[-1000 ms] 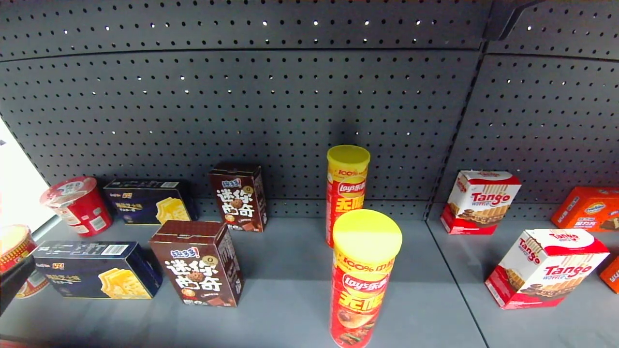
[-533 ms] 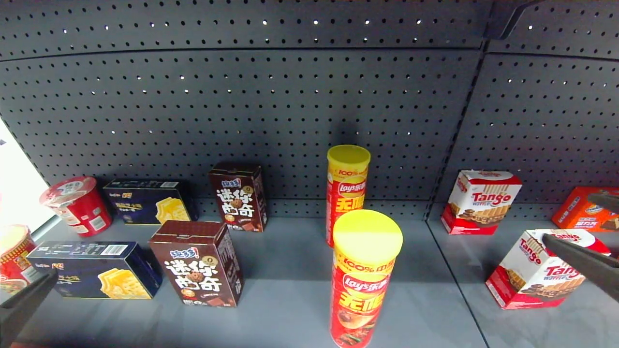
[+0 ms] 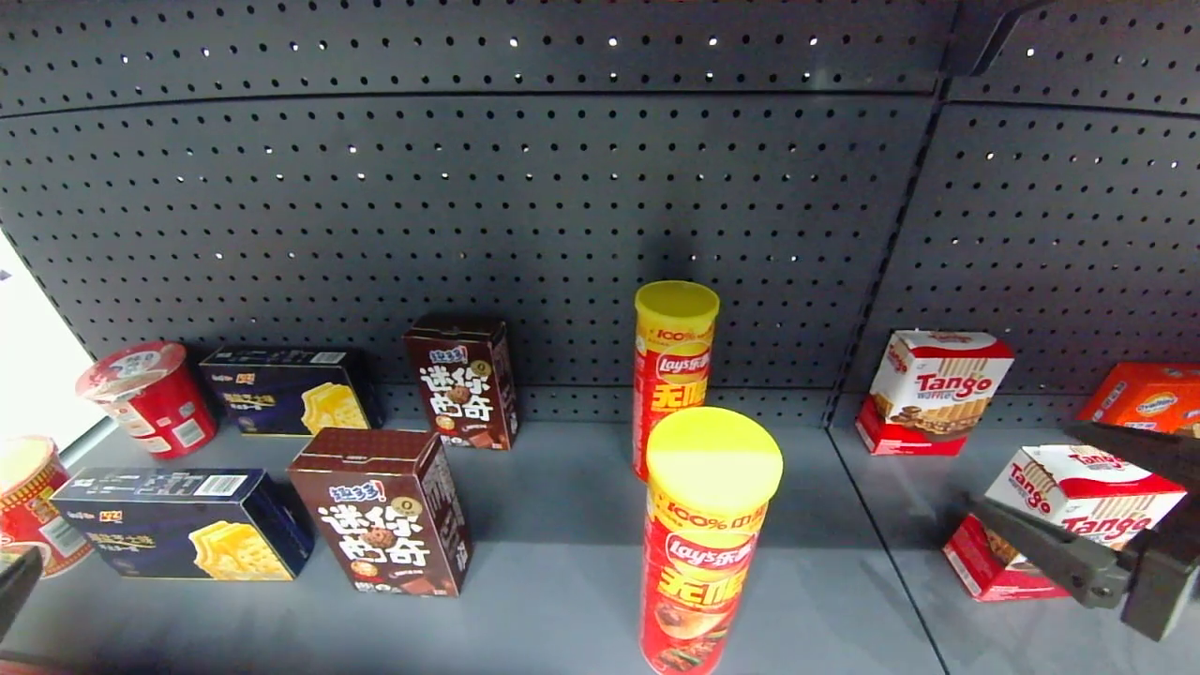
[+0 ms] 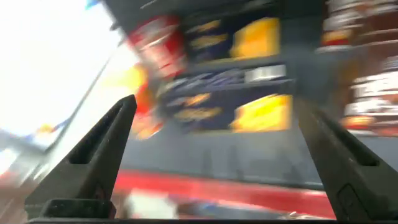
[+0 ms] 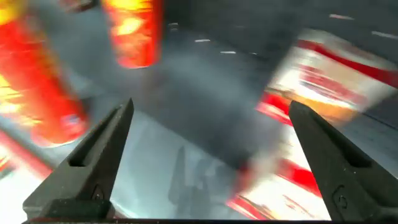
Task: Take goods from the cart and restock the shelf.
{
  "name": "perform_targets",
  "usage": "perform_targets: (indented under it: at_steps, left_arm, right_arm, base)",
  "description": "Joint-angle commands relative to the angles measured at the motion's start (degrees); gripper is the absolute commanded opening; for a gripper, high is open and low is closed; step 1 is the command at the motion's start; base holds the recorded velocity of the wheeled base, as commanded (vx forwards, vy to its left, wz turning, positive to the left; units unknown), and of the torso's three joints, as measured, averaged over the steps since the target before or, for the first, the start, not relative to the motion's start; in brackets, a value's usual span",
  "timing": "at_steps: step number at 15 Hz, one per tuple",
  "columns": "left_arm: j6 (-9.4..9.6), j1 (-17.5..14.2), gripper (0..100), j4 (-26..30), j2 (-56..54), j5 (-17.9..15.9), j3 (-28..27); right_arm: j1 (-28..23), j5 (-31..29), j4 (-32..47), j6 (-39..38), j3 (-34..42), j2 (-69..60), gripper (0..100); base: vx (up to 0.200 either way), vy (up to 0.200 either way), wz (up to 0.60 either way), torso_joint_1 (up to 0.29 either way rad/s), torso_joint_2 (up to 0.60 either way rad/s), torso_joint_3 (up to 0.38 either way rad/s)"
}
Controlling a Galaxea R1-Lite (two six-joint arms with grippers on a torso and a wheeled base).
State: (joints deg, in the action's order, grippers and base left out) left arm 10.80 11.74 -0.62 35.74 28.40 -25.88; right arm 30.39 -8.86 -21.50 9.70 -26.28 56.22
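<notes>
Grey shelf point(image 3: 562, 534), red yellow-lidded chip tubes point(image 3: 708, 562); left claw point(image 4: 216, 102), right claw point(image 5: 211, 104) wide open, empty.

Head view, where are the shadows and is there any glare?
Head view: the rear chip can throws a dark shadow up the pegboard; a white washed-out patch lies beside the red cup. Left wrist view: white glare next to the red cup too.

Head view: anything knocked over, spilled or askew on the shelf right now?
Nothing is fallen, spilled or damaged; the front chip can and rear chip can stand upright. One mild oddity: the front wafer box, on the right, looks turned at an angle to the edge of the shelf, unlike the rear wafer box.
</notes>
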Motion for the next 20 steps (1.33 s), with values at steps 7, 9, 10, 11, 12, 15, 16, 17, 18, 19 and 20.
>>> perform_targets:
  at_steps: [7, 9, 10, 11, 12, 15, 16, 17, 18, 19, 20]
  left_arm:
    - [0.19, -12.4, 100, 0.8, -24.7, 1.0, 17.9]
    - [-1.84, -15.3, 100, 4.8, -31.0, 1.7, 21.5]
    - [-2.89, -15.2, 100, 4.8, -31.0, 1.8, 22.0]
    - [-3.33, -15.1, 100, 4.7, -31.0, 1.7, 22.7]
    - [-5.18, -14.8, 100, 4.6, -31.0, 0.8, 22.9]
    - [-9.13, -12.8, 100, 4.6, -32.0, -7.1, 23.0]
    - [-8.78, -11.7, 100, 4.6, -33.9, -10.7, 23.0]
    - [-8.69, -11.3, 100, 4.6, -35.7, -14.8, 23.0]
    - [-9.13, -11.3, 100, 4.5, -35.7, -14.9, 23.0]
    - [-10.45, -11.3, 100, 4.1, -35.7, -14.9, 23.2]
    - [-11.06, -11.3, 100, 4.0, -35.7, -14.8, 23.2]
  right_arm:
    - [-24.6, -3.2, 0.2, -2.3, 17.1, -30.6, 100]
    - [-32.5, -3.1, 1.8, -2.6, 24.4, -38.1, 100]
    - [-35.4, -3.1, 3.8, -3.6, 26.1, -42.0, 100]
    - [-37.0, -2.9, 8.2, -5.0, 25.9, -45.7, 100]
    - [-37.2, -2.9, 13.8, -5.7, 25.9, -50.2, 100]
    - [-37.2, 1.5, 15.8, -11.5, 25.9, -51.3, 100]
    - [-37.2, 3.1, 16.2, -11.8, 26.2, -51.3, 100]
    - [-37.3, 6.3, 17.6, -10.8, 26.1, -51.3, 100]
    - [-37.2, 9.0, 17.7, -9.4, 26.1, -51.3, 100]
    - [-37.3, 11.8, 17.9, -6.5, 26.0, -51.3, 100]
    - [-37.3, 12.0, 18.0, -4.7, 25.9, -51.3, 100]
  base:
    - [0.000, 0.000, 0.00, 0.000, 0.00, 0.000]
    - [0.000, 0.000, 0.00, 0.000, 0.00, 0.000]
    - [0.000, 0.000, 0.00, 0.000, 0.00, 0.000]
    - [0.000, 0.000, 0.00, 0.000, 0.00, 0.000]
    - [0.000, 0.000, 0.00, 0.000, 0.00, 0.000]
    - [0.000, 0.000, 0.00, 0.000, 0.00, 0.000]
    - [0.000, 0.000, 0.00, 0.000, 0.00, 0.000]
    - [0.000, 0.000, 0.00, 0.000, 0.00, 0.000]
    - [0.000, 0.000, 0.00, 0.000, 0.00, 0.000]
    - [0.000, 0.000, 0.00, 0.000, 0.00, 0.000]
    - [0.000, 0.000, 0.00, 0.000, 0.00, 0.000]
